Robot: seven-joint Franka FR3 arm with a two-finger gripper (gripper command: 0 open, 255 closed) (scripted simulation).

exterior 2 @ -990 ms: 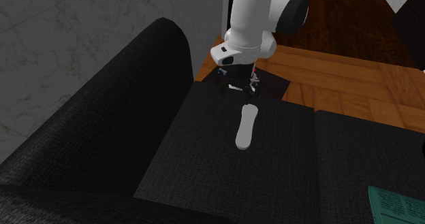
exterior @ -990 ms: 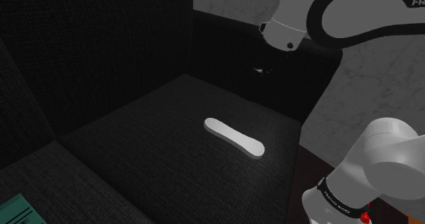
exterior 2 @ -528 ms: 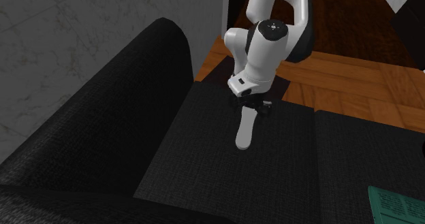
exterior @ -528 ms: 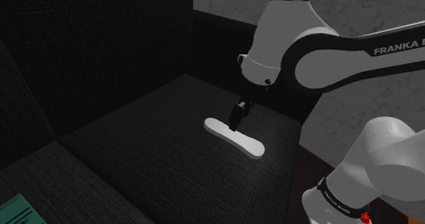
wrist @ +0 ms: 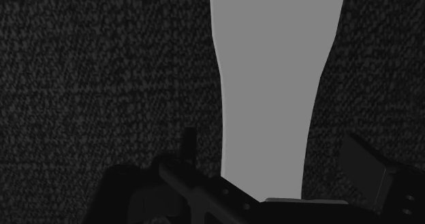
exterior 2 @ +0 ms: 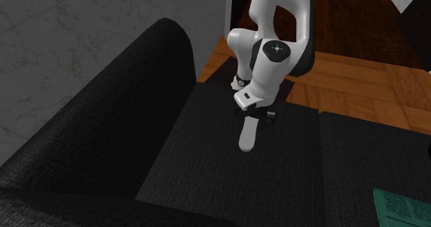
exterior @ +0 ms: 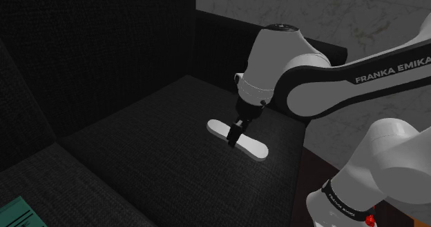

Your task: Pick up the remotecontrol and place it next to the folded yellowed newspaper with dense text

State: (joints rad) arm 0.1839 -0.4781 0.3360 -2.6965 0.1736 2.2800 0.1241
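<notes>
1. End effector hangs low over the remote control. Its two black fingers stand apart, one on each side of the narrow middle. A strip of cushion shows between each finger and the remote, so nothing is clasped.
2. That remote is a plain pale-grey slab, long and flat, with rounded ends that widen from the waist. No buttons are drawn on it. It lies flat on the sofa's end seat cushion. In the wrist view its far end is cut off at the frame edge.
3. Seat and back are a coarse black woven fabric, with a speckled grain that is plain from the wrist camera.
4. Well apart from the remote, on the next seat cushion, lies the folded newspaper. It is drawn greenish with fine lines of text too small to read. Both exterior views cut it off at the frame edge.
5. White arm hides the end of the remote nearest it in the second exterior view.
6. Beyond the sofa lie a brown plank floor and a grey marbled wall.
</notes>
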